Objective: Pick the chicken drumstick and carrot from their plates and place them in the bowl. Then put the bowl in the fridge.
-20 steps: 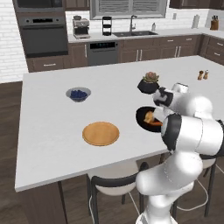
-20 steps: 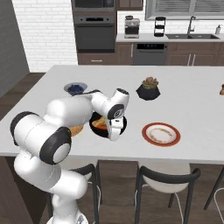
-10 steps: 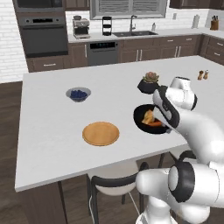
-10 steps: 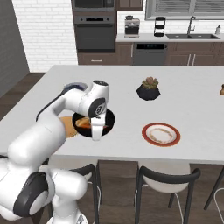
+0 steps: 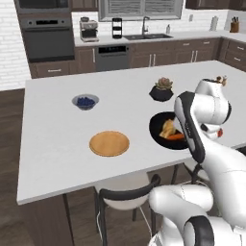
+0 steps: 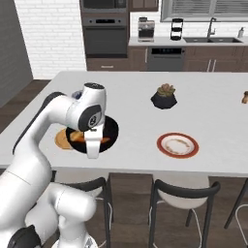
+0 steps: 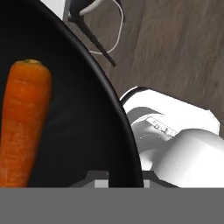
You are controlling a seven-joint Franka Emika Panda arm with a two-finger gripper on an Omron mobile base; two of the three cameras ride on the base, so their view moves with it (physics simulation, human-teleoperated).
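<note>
From the left of the left base view, the small grey blueberry bowl [image 5: 85, 101] sits toward the far side of the white worktop [image 5: 57, 139], and the plain orange-tan plate [image 5: 109, 143] lies bare nearer the front edge. Next comes the black bowl [image 5: 161, 129], with the dark succulent pot [image 5: 161, 90] beyond it. The bowl holds the chicken drumstick [image 5: 167, 127] and, just in front of it, the carrot [image 5: 174, 136], whose long axis runs roughly left to right across the bowl. In the right base view the white plate with the red-orange rim [image 6: 178, 145] lies bare, well apart from the bowl, so both foods are judged already loaded. In the hand view the bowl's rim runs straight down between the finger tips of the end effector [image 7: 119, 179], which is clamped tight on that rim; the carrot lies inside the bowl, off to the left of the grip and running alongside the rim. Judged from this, the next move is carrying the bowl to the fridge, so keeping it level matters. The drumstick is outside the hand view's framing, and the arm's white links cover part of the bowl in both base views.
</note>
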